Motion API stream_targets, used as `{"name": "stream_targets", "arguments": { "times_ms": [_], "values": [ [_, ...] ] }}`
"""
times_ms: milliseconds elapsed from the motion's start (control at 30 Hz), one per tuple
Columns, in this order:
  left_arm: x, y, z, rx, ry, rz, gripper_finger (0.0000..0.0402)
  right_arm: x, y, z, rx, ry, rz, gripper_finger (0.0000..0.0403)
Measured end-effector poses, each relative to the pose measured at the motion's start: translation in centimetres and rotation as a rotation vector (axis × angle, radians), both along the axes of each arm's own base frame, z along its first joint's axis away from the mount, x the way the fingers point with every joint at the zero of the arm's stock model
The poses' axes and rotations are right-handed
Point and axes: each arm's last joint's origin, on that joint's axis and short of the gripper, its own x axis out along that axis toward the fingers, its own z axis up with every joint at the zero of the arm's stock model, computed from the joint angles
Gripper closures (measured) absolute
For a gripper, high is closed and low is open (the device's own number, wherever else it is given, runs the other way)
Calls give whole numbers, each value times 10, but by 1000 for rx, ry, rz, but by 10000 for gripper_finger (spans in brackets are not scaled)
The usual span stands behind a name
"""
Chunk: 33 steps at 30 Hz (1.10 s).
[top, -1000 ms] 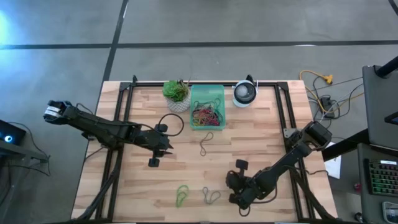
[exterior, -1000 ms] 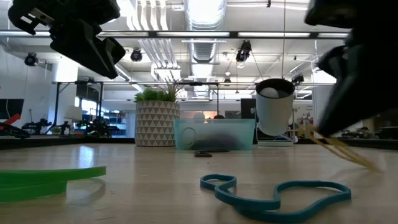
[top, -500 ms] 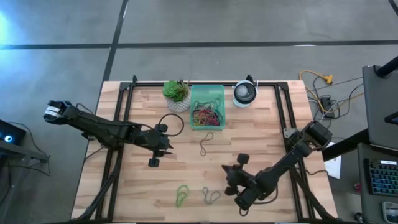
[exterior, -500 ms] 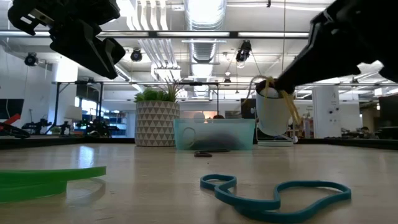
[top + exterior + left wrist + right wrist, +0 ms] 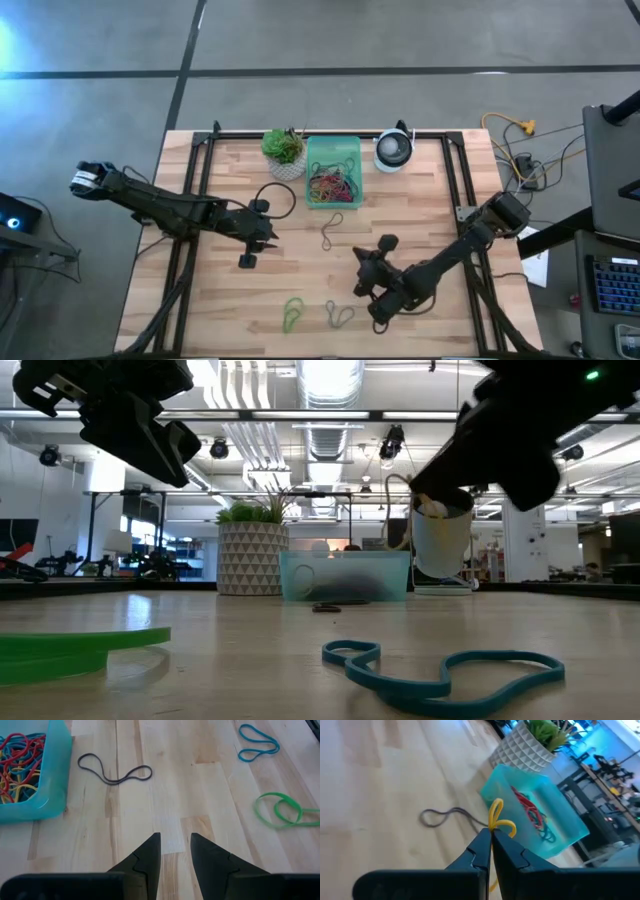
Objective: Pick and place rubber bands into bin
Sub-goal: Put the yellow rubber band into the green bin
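Observation:
The mint-green bin (image 5: 333, 172) stands at the table's far middle with several coloured rubber bands (image 5: 17, 755) in it. A dark band (image 5: 331, 228) lies flat on the wood just in front of the bin. A green band (image 5: 292, 313) and a teal band (image 5: 340, 315) lie near the front edge. My right gripper (image 5: 362, 272) is above the table's near middle, shut on a yellow band (image 5: 496, 819) and pointing toward the bin (image 5: 540, 815). My left gripper (image 5: 175, 845) hangs open over bare wood, left of the dark band. My right gripper pinches the yellow band between its two shut fingers (image 5: 481, 845). A short loop of the band (image 5: 498, 815) sticks out past the fingertips, and another stretch (image 5: 492, 882) trails back below them. The fingers slant down toward the table's far edge. The band is clear of the table.
A white pot with a green plant (image 5: 285, 152) stands left of the bin and a round white-and-dark device (image 5: 394, 150) right of it. Black rails run along the table's left and right sides. The dark band lies between my right gripper and the bin.
My right gripper has gone toward the table's far edge and a little left, rising clearly, and has swung round to face the bin. The yellow band, whose end trailed down toward the table a second ago, now hangs clear from the fingers.

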Motion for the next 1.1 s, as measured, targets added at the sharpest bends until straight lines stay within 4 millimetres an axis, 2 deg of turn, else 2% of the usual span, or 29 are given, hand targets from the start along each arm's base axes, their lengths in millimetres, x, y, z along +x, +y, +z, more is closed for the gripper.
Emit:
{"name": "stream_targets", "arguments": {
  "times_ms": [233,467,667,867,1100],
  "values": [
    [0,0,-6,-25,7,48,311,20,-37,0,-50,54,-93,394],
    [0,0,-9,-55,-7,73,311,39,-90,3,-91,118,-221,394],
    [1,0,-14,-82,12,104,311,47,-131,13,-75,149,-301,394],
    [6,-1,-23,-87,55,123,311,60,-160,31,8,141,-224,394],
    [14,-3,-33,-76,92,125,311,72,-190,49,123,43,-121,394]
  ]
}}
